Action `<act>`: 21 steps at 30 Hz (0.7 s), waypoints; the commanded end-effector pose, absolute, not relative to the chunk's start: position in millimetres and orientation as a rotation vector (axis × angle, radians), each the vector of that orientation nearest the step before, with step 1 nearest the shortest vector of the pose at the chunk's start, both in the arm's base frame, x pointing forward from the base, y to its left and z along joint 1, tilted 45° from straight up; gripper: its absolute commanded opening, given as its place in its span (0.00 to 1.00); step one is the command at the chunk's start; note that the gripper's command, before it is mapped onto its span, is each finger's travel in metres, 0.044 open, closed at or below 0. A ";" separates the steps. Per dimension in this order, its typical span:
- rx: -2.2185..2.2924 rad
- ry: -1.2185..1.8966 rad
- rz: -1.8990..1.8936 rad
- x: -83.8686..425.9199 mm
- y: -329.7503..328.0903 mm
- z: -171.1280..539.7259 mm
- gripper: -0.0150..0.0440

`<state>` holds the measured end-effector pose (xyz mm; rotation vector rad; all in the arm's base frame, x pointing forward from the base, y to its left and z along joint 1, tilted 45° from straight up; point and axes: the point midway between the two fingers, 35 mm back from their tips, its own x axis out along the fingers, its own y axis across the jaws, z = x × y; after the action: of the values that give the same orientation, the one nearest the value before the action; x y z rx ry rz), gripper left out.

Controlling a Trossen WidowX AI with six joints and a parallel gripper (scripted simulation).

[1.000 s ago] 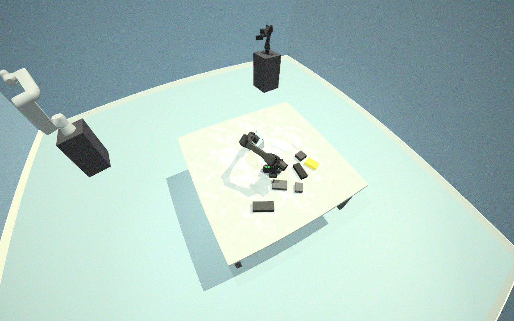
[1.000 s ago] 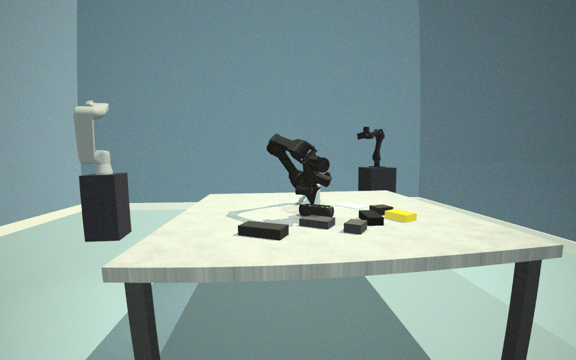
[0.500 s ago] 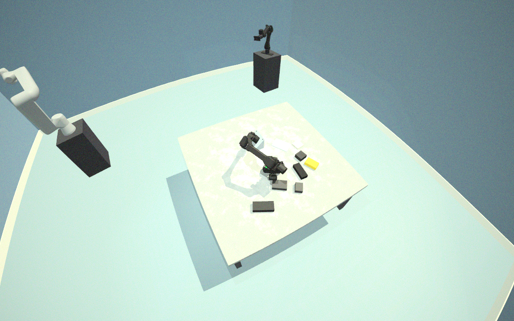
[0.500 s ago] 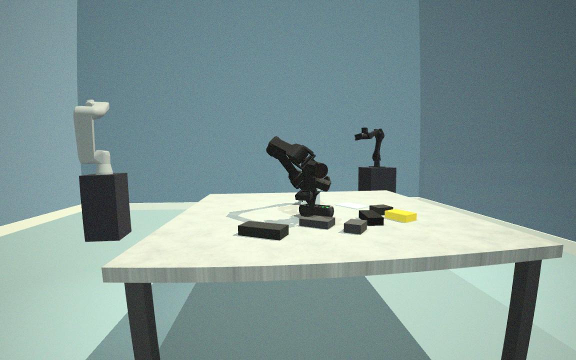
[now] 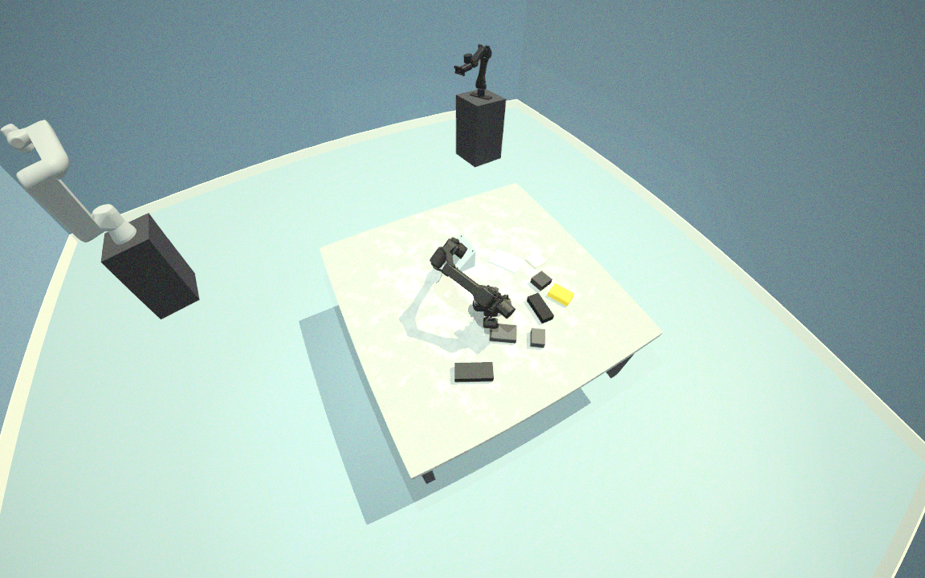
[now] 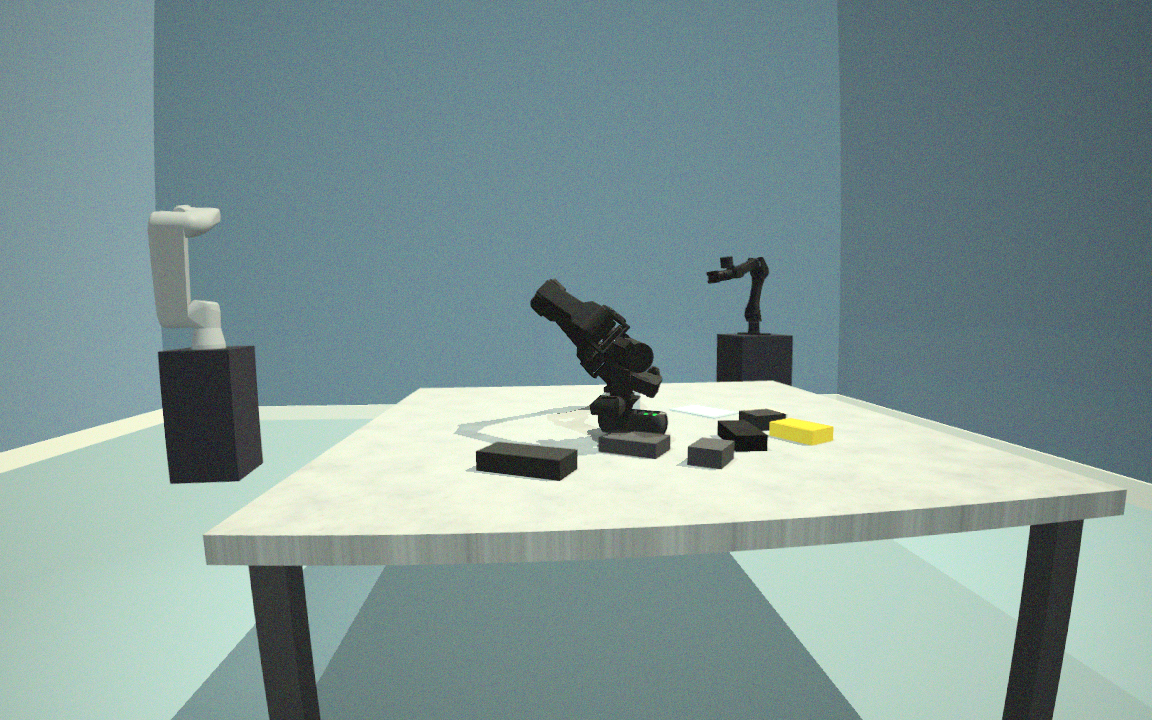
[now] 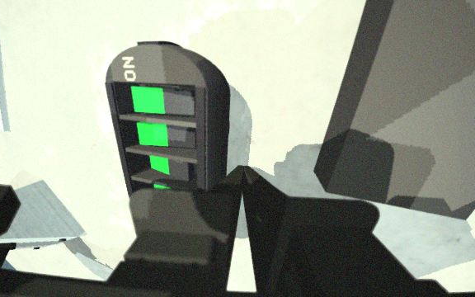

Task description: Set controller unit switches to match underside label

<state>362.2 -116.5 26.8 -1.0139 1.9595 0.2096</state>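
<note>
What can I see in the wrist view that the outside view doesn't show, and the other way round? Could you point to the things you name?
Only the wrist view shows the word ON [image 7: 129,68] on the controller.

Only the outside view shows the yellow block [image 6: 800,431], the white arm [image 6: 170,268] and the table's legs [image 6: 285,635] [image 6: 1043,608].

Both show the controller [image 7: 217,107] [image 6: 638,422] with green on its switches, and the bench top [image 7: 283,49] [image 6: 696,492].

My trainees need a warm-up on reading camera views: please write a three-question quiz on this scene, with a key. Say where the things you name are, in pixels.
1. True or false: the yellow block [image 5: 560,295] [image 6: 800,431] is held in the jaws.
2. Which word is printed on the controller unit [image 7: 218,103] [image 6: 643,421]?
A) OFF
B) ON
C) RESET
3. Fill in: the visible rocker switches [image 7: 163,100] each have one dark end and one ____ end.

Key: 1 false; 2 B; 3 green.
</note>
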 end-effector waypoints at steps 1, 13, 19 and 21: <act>-1.020 1.962 0.211 361.1 -118.4 24.7 0.25; -1.019 1.962 0.211 358.1 -116.3 23.1 0.25; -1.019 1.962 0.211 356.4 -115.0 22.1 0.25; -1.019 1.962 0.212 355.1 -113.9 21.3 0.25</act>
<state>358.5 -116.8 23.5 -1.0189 1.9565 0.2057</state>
